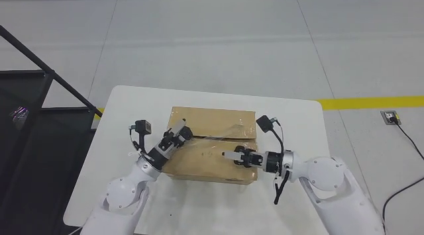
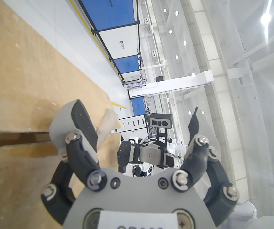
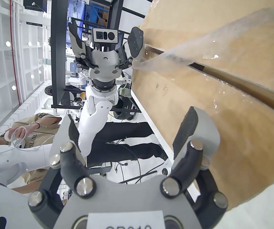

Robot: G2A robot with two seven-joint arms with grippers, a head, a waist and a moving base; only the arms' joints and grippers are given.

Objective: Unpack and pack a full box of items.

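Left gripper (image 2: pixel 138 115), right gripper (image 3: pixel 129 120) spread; box (image 1: pixel 212 119) scribble (image 3: pixel 162 89) illegible

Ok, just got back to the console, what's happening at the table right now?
Both arms are at the cardboard box on the white table. The box is not opened yet: the clear tape is off the seam between its top flaps and runs loose and wrinkled, slantwise over them from one end. The left end effector, open, sits at that end, one finger by the loose tape. The right end effector, also open, is at the flap nearer the robot. Neither holds anything.
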